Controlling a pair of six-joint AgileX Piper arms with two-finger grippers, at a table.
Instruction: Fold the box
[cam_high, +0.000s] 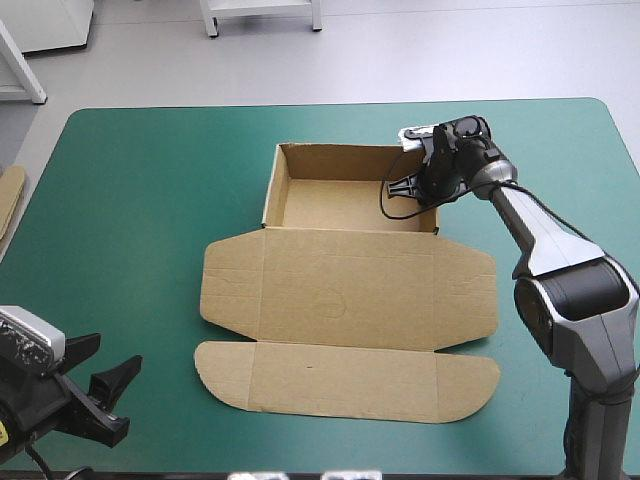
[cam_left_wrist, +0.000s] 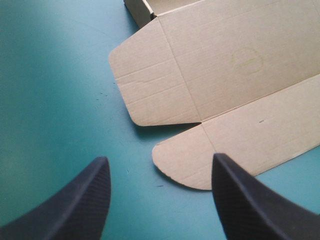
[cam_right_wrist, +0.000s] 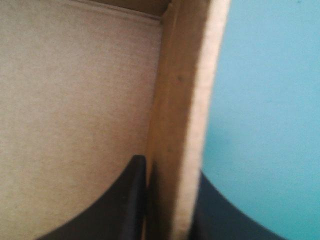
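Box (cam_high: 350, 300) at mid-table on teal-green cover (cam_high: 130, 200); tray part with raised walls toward far edge, lid and flaps lying flat toward near edge; right gripper (cam_high: 412, 188) clenched on the tray's right wall near its front corner, one black finger inside, one outside; left gripper (cam_high: 105, 395) released, fingers spread, over the cover near the near-left corner, apart from the box, a rounded flap corner just ahead of it; spare brown board (cam_high: 8, 200) at table's left edge.

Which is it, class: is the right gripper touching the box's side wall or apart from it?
Touching. In the right wrist view the right gripper pinches the box wall between its fingers.
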